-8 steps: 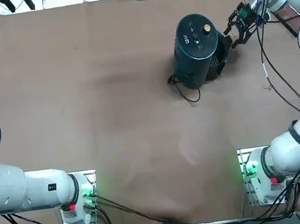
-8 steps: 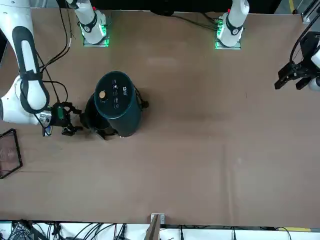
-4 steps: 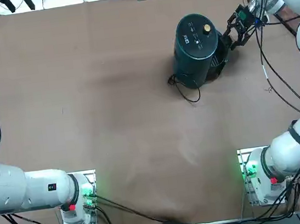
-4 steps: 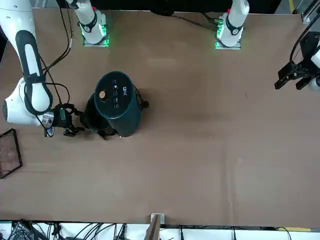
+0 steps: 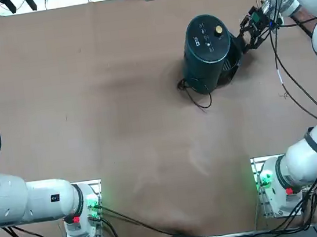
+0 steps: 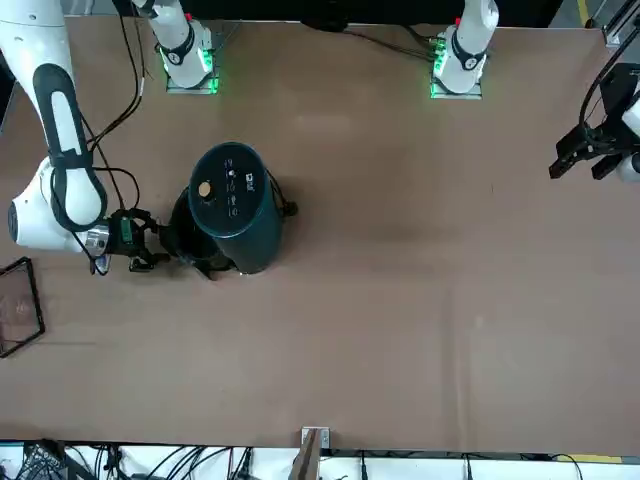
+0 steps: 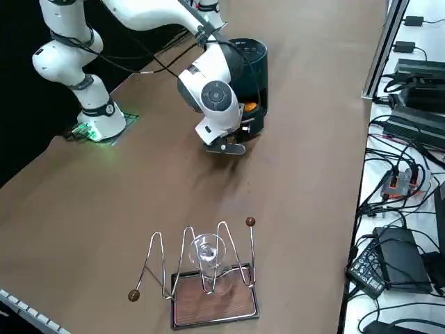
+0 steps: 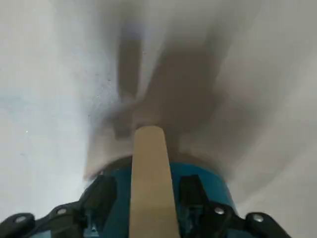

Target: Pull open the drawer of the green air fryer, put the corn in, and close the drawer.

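Observation:
The green air fryer (image 5: 207,46) stands upright at the table's far right, also seen in the front view (image 6: 235,205) and the right side view (image 7: 249,59). Its dark drawer (image 5: 234,62) juts out a little from the body on the side facing my right arm. A small orange patch, which looks like the corn (image 7: 250,106), shows at the drawer's front. My right gripper (image 5: 249,29) is level with the drawer, right beside it, its fingers still apart with the drawer's light handle between them. In the front view the gripper (image 6: 142,242) almost touches the drawer (image 6: 178,238). The wrist view is blurred.
The fryer's thin black cord (image 5: 197,94) loops on the table towards the robot. A wire rack on a wooden base (image 7: 208,282) holding a glass stands near the table's right edge, also seen in the front view (image 6: 18,305). Cables and boxes lie beyond that edge.
My right gripper has stayed beside the fryer's drawer and its fingers have drawn closer together. The fryer has not moved.

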You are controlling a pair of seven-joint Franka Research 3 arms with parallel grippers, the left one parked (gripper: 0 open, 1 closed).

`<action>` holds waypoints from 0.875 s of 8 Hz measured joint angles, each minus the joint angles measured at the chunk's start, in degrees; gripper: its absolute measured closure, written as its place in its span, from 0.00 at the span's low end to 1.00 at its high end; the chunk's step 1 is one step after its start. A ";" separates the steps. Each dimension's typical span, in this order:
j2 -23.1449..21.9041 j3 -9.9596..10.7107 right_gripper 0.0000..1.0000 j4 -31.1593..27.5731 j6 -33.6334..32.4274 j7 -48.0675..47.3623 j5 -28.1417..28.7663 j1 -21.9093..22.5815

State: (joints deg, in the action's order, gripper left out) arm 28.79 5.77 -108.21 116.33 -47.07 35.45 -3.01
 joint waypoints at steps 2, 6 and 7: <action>0.03 0.00 0.24 0.00 0.00 -0.01 0.13 0.02; 0.12 0.01 0.55 0.04 0.13 -0.03 0.35 0.08; 0.10 0.00 0.55 0.05 0.13 -0.03 0.35 0.19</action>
State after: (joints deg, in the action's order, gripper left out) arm 28.89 5.77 -108.16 116.46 -47.09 35.79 -2.82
